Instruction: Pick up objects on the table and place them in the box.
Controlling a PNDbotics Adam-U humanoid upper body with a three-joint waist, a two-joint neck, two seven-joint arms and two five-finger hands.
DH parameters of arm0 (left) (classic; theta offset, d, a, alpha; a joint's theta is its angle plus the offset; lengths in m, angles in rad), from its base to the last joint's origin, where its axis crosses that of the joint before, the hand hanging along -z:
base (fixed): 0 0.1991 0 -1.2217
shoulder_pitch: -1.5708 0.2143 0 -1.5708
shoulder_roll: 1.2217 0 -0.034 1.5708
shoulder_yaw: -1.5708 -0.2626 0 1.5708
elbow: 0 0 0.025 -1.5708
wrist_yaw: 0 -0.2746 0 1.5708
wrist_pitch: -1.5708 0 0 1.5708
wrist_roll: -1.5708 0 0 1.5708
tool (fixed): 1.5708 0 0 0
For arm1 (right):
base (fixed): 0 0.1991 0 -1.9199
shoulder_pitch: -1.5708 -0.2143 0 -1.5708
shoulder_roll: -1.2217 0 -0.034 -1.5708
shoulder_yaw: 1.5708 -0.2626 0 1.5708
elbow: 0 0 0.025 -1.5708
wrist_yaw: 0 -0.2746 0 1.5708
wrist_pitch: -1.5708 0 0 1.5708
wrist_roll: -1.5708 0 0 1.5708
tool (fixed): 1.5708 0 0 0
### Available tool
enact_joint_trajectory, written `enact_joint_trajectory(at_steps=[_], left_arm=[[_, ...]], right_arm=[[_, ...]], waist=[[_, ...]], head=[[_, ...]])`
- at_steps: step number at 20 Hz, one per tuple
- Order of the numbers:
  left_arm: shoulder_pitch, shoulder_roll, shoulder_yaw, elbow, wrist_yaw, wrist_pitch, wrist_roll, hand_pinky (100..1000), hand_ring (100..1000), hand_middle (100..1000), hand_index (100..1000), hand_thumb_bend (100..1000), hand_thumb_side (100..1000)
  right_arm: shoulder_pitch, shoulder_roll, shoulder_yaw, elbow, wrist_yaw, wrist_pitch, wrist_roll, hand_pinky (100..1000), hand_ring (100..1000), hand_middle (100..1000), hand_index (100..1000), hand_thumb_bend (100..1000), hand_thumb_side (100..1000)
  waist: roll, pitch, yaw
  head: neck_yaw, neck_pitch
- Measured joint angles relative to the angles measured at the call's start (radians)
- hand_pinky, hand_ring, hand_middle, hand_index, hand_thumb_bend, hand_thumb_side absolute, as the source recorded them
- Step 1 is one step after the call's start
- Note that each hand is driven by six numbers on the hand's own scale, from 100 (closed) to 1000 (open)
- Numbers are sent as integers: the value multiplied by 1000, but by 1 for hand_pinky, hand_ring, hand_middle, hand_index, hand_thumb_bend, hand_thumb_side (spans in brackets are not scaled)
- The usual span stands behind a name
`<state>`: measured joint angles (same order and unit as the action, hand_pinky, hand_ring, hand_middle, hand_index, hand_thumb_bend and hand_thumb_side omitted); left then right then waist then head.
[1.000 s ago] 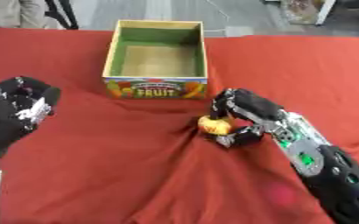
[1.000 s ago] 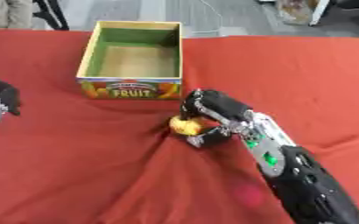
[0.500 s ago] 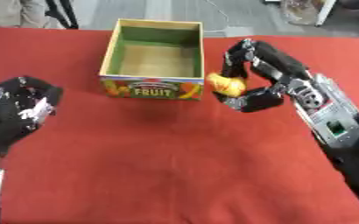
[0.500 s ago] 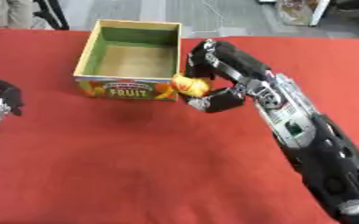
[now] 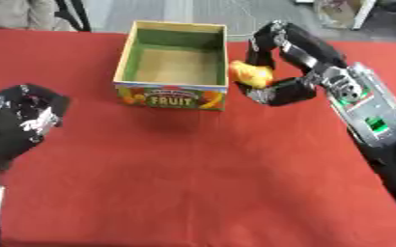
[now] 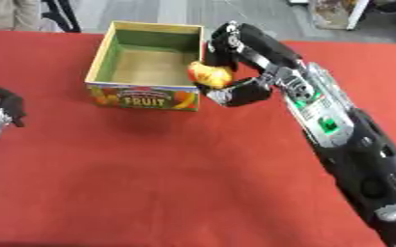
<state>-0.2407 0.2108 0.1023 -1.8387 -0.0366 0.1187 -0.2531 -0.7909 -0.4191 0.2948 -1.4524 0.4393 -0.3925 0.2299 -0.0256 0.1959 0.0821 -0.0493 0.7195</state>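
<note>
A small yellow-and-red object [image 5: 250, 75] is pinched between the thumb and curled fingers of my right hand [image 5: 290, 58], held in the air just beside the right wall of the box. The box [image 5: 175, 60] is an open cardboard carton with green inner walls, a brown floor and a "FRUIT" label on its front; nothing shows inside it. My left hand [image 5: 24, 120] hovers at the left edge above the red cloth, far from the box, its fingers bent and holding nothing.
A red cloth [image 5: 193, 183] covers the whole table. Beyond the far edge lies grey floor, with chair legs [image 5: 70, 14] and a seated person at the upper left and a bag at the upper right.
My right hand has lifted the yellow-and-red object off the cloth and carried it up and back to the box's right wall. The left hand has stayed where it was.
</note>
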Motion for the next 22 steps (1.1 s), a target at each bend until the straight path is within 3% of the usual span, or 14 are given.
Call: enact_joint_trajectory(at_steps=[8, 15, 22], left_arm=[[-12, -2, -14, 0, 1, -3, -12, 465, 512, 513, 576, 449, 370], [-63, -19, -44, -2, 13, -7, -39, 465, 511, 513, 576, 452, 367], [-111, -36, -78, -6, 28, -9, -70, 466, 511, 512, 576, 455, 365]], right_arm=[[-83, 36, -36, 148, 56, 2, -51, 239, 373, 313, 454, 100, 100], [-142, 91, -101, 356, 179, 14, -122, 299, 405, 343, 485, 100, 100], [-190, 111, -189, 560, 332, 29, -252, 384, 472, 411, 548, 100, 100]], waist=[[-1, 3, 62], [-9, 32, 179], [-30, 46, 309]], head=[[-42, -1], [-112, -34], [-204, -75]])
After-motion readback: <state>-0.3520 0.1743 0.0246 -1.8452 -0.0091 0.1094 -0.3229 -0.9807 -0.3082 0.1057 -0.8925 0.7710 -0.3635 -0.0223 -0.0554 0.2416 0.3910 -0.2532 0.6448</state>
